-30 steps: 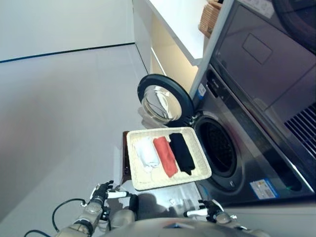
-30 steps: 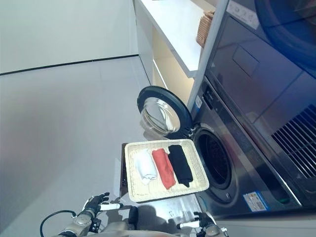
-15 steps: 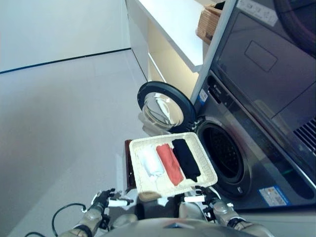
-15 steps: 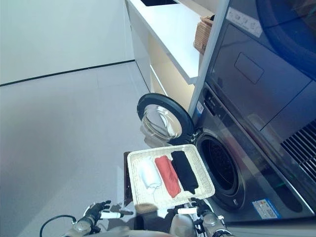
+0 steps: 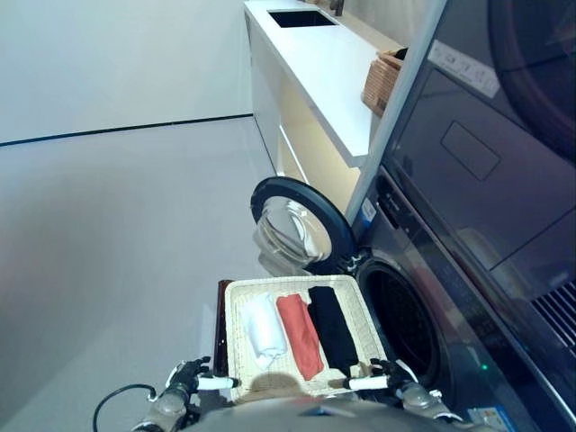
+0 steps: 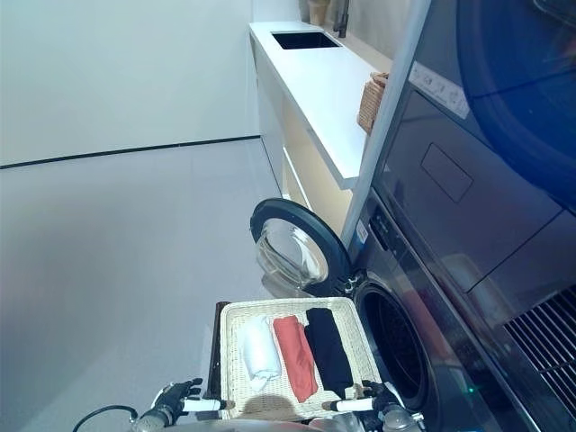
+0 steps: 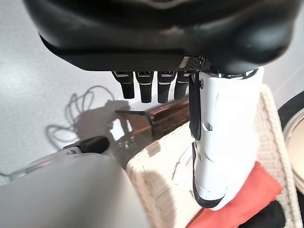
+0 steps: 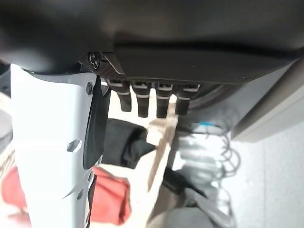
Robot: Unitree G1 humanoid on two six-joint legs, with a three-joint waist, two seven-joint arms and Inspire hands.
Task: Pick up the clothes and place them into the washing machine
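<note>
A shallow wicker basket [image 5: 290, 282] rests on a low dark brown box [image 5: 219, 324] in front of the washing machine's open drum [image 5: 405, 324]. In it lie a white roll [image 5: 261, 326], a red roll [image 5: 299, 333] and a black roll [image 5: 333, 326] of clothes. My left hand [image 5: 184, 378] is open at the basket's near left corner, its thumb [image 7: 223, 137] over the basket rim [image 7: 156, 166]. My right hand [image 5: 396, 376] is open at the near right corner, its thumb [image 8: 52, 142] over the near rim.
The machine's round door [image 5: 301, 211] stands open just beyond the basket. A second appliance [image 5: 486, 153] is stacked above the machine. A white counter [image 5: 324, 63] with a sink and a small wicker basket [image 5: 382, 81] runs along the back. Grey floor [image 5: 108, 252] lies to the left.
The camera has tilted, shifting the whole picture. Both hands have come in to the basket's near corners. The clothes lie as before.
</note>
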